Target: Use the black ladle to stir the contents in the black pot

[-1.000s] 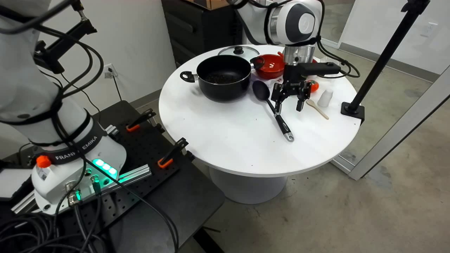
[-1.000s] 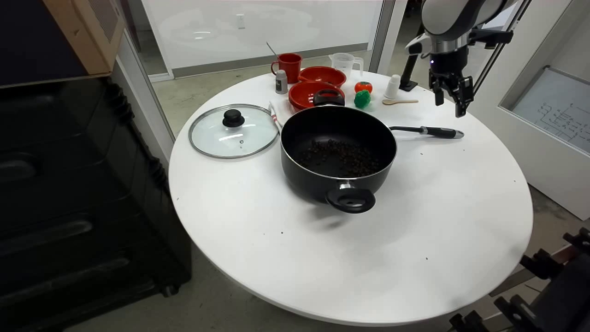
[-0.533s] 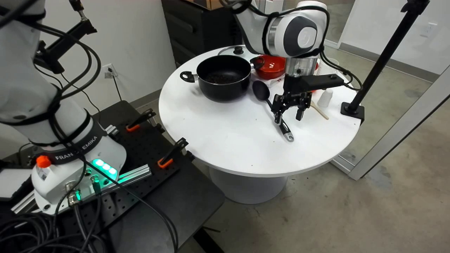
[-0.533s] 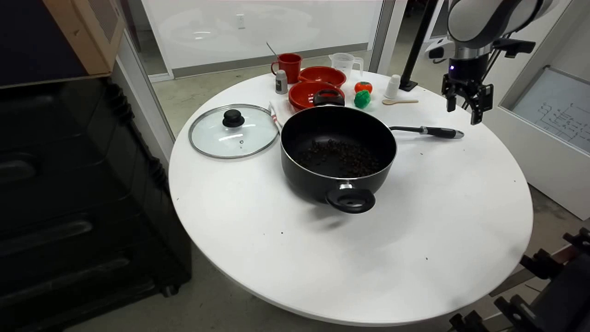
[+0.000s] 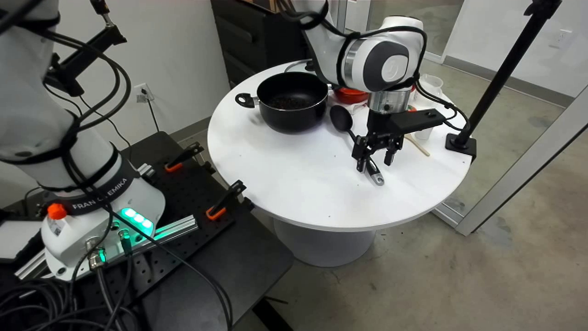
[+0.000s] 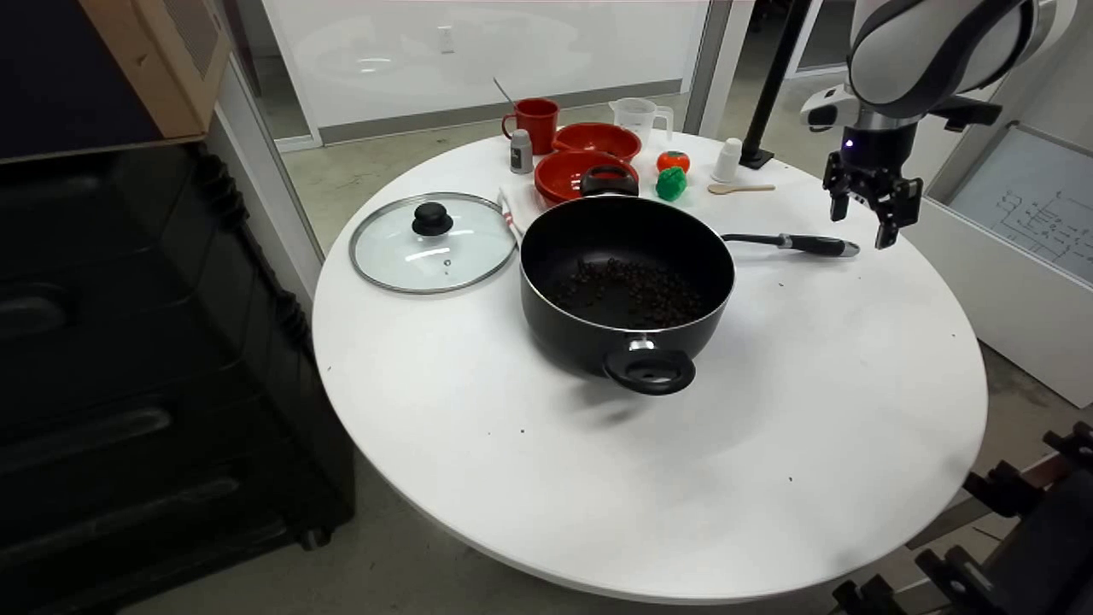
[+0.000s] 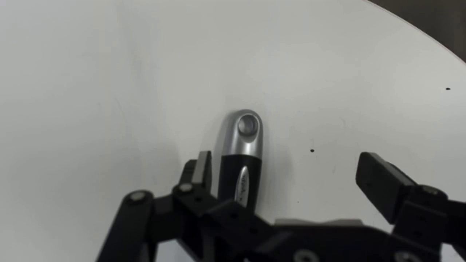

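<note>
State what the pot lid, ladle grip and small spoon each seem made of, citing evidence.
Pot lid: glossy, probably glass; the table shows through.
Ladle grip: dull black plastic or rubber, perhaps; little shine.
Small spoon: matte, likely wood; pale tan.

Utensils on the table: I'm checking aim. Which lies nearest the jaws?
The black ladle: its handle appears between the open jaws; the wooden spoon lies farther off.

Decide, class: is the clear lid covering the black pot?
No, the clear lid lies on the table beside the uncovered black pot.
</note>
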You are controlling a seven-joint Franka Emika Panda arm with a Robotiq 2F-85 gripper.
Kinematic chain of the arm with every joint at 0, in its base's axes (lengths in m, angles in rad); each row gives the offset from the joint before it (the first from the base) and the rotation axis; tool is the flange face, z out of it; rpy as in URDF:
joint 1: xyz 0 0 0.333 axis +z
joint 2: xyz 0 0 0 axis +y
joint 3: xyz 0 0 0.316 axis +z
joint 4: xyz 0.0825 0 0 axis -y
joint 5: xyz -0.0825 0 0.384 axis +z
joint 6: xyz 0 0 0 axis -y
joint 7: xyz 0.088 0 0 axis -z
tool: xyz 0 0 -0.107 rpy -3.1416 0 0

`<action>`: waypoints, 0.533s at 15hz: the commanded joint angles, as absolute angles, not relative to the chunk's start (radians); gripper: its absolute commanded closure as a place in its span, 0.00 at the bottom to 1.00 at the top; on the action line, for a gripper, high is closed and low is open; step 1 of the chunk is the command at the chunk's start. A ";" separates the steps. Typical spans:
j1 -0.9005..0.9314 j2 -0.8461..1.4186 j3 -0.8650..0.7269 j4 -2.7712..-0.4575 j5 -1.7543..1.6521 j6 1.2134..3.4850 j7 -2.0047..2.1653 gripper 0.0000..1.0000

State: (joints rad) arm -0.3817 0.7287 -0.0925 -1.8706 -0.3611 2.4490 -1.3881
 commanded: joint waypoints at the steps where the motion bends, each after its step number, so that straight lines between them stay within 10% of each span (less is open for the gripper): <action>1: -0.388 0.725 -0.085 -1.875 -0.324 2.480 -1.428 0.00; 8: -0.385 0.754 -0.074 -1.836 -0.300 2.441 -1.456 0.00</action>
State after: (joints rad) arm -0.3814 0.7331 -0.0812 -1.8692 -0.3357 2.4596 -1.4117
